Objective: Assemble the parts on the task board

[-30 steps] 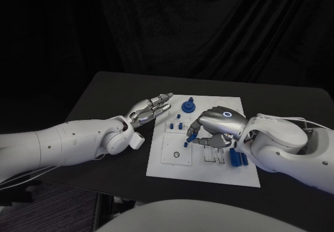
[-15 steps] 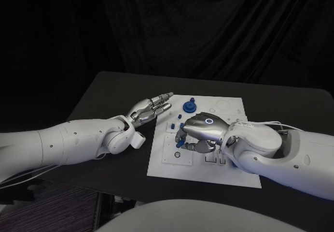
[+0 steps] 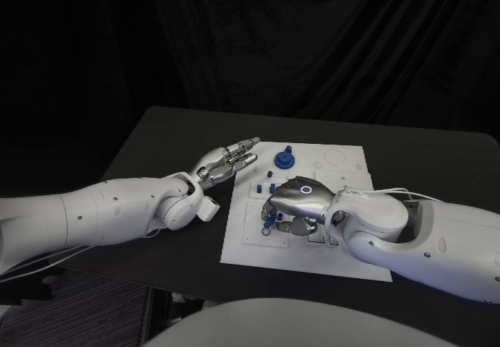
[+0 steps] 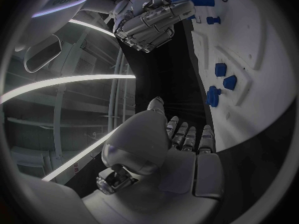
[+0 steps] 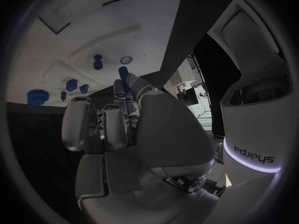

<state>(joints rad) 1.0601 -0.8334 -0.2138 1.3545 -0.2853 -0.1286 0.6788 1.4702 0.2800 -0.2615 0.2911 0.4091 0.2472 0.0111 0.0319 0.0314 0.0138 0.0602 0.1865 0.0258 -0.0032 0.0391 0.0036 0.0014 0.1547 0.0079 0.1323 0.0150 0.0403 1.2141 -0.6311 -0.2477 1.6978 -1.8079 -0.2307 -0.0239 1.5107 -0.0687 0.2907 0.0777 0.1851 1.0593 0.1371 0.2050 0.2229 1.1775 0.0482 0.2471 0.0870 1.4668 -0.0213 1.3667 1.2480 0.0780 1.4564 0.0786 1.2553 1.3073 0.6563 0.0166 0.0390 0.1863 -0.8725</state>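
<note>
i read this as the insertion step: my right hand (image 3: 295, 206) is pinching a blue peg (image 5: 123, 76) over the near-left part of the task board (image 3: 313, 256), close to the small round hole (image 5: 126, 60), so next i need to line the peg up square over that hole and press down. left hand (image 3: 224, 163) lies released, fingers straight, off the board's left edge. versus a second ago, the right hand has shifted left and nearer across the board; the left hasn't moved.
</note>
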